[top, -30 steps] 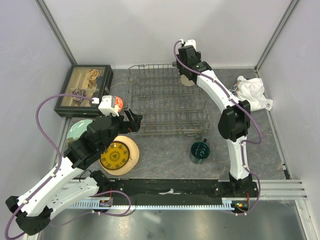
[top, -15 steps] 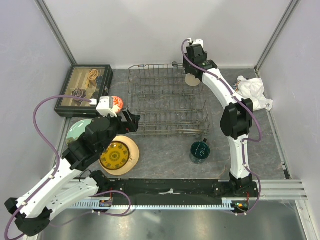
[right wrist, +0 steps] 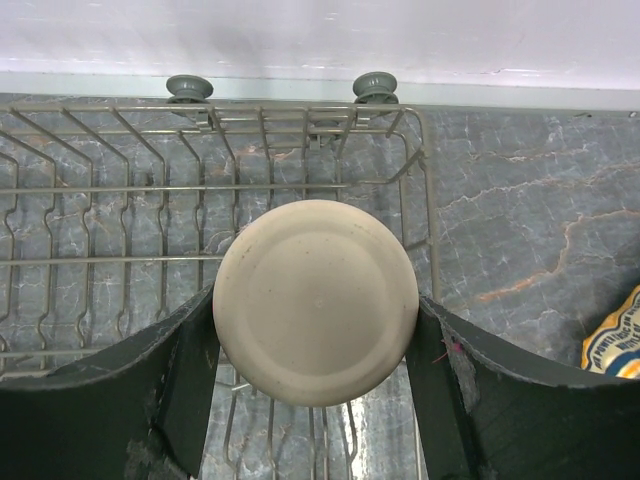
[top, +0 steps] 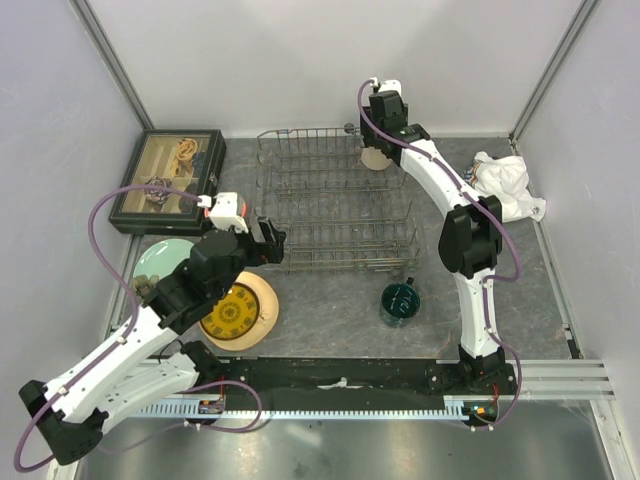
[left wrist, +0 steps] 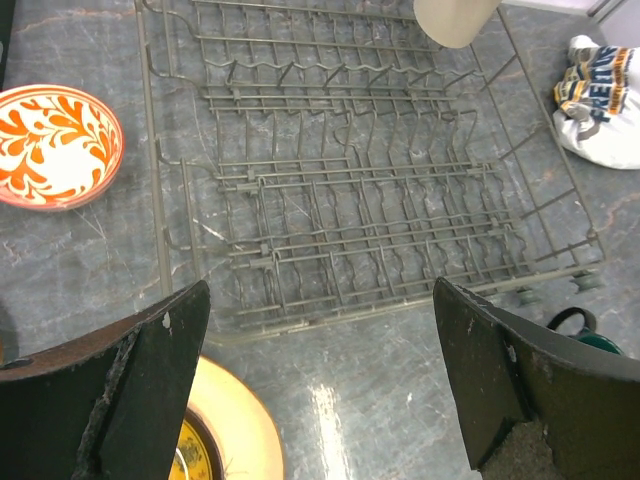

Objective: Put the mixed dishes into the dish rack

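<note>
The right claw (right wrist: pixel 312 350) grips the beige cup (right wrist: pixel 315 295) by its sides, jaws partly spread around it, with what looks like the cup's base turned up toward the wrist. Directly below the claw is a corner of the dish rack (right wrist: pixel 100 188), with the rack's side wire just to the claw's right. To do this well, it should probably descend straight, stay inside that wire, seat the rim among the prongs, then release. The left claw (left wrist: pixel 320 300) hovers wide open and empty, the rack below and ahead of it.
</note>
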### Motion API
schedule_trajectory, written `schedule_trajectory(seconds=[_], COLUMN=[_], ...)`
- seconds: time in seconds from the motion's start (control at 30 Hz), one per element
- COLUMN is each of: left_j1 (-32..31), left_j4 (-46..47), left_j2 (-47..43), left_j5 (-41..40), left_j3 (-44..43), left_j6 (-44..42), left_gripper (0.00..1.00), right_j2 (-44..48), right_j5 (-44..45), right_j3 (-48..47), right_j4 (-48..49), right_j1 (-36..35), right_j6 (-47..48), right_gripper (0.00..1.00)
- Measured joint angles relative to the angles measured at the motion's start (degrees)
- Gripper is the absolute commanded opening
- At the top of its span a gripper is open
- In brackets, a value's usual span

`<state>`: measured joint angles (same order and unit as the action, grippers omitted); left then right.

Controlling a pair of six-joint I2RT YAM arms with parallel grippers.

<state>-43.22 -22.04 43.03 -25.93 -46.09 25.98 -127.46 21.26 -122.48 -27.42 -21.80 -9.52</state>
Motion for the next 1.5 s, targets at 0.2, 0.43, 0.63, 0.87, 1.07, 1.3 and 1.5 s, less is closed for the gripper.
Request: schedule_trajectory(seconds=[0.2,0.43,0.63,0.87,1.07,1.3,1.5], left_j1=[0.0,0.0,0.1,0.1,0.2,0.2,0.4], left_j4=[4.2,7.0,8.9,9.2,9.3,8.9,8.8], left_j2=[5.1,8.5,9.7,12.2,12.6,12.6,13.2], left_j5=[-0.7,-0.5,-0.5,-0.4,-0.3,0.0,0.6], left_j3=[0.5,1.3,3.0,3.1,3.1,3.1,3.1], left_j6=[-1.7,-2.6,-3.5,-3.6,-3.5,-3.4,-3.1], left_gripper=[0.99,0.99,0.99,0.99,0.99,0.99,0.99], right_j2=[0.0,-0.1,-1.2,-3.9,-4.7,-6.1,-8.5], right_j5=[-0.3,-0.5,-0.5,-0.4,-0.4,-0.2,-0.2], right_j3=[1.4,1.5,1.5,1.5,1.4,0.7,-2.0], right_j4=[2.1,4.2,4.9,5.1,5.2,6.0,6.6], right_j1=[0.0,0.0,0.0,0.2,0.7,1.9,2.5], right_j6=[0.4,0.9,1.3,1.9,2.3,2.5,2.9], right_gripper=[0.0,0.0,0.0,0.0,0.0,0.0,0.0])
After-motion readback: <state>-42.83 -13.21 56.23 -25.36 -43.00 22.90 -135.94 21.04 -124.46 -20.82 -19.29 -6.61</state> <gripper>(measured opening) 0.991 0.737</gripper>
